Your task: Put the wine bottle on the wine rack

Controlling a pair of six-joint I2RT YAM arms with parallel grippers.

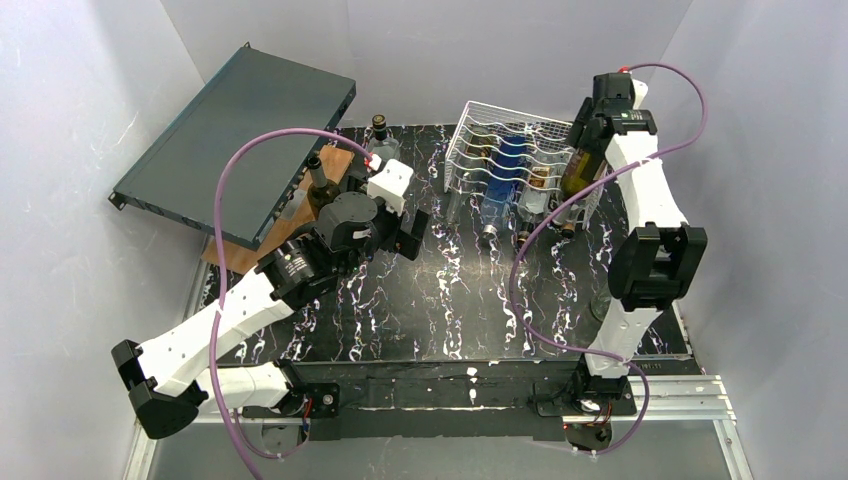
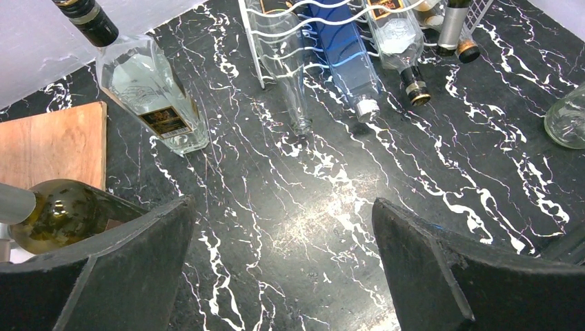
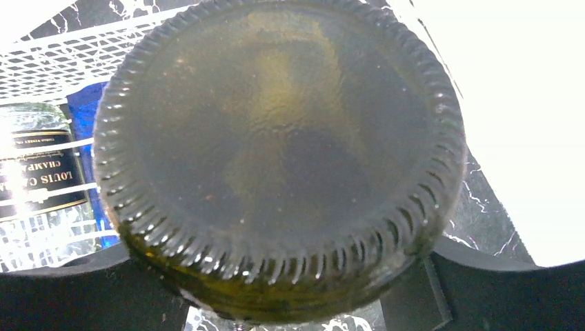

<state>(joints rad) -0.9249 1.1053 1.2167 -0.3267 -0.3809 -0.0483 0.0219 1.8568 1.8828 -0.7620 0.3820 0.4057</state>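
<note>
Wine bottle [image 3: 279, 158] in R tool [image 3: 290, 307]

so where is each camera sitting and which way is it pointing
Top external: fixed above and behind the bases, looking down on the table; the left arm and right arm show whole.
Left wrist: on the left arm, looking down past the open left gripper across the marble toward the wine rack.
Right wrist: on the right arm, staring into the base of the wine bottle gripped by the right gripper; its fingers show.
Shared: both wrist views catch the wine rack and the blue bottle.
</note>
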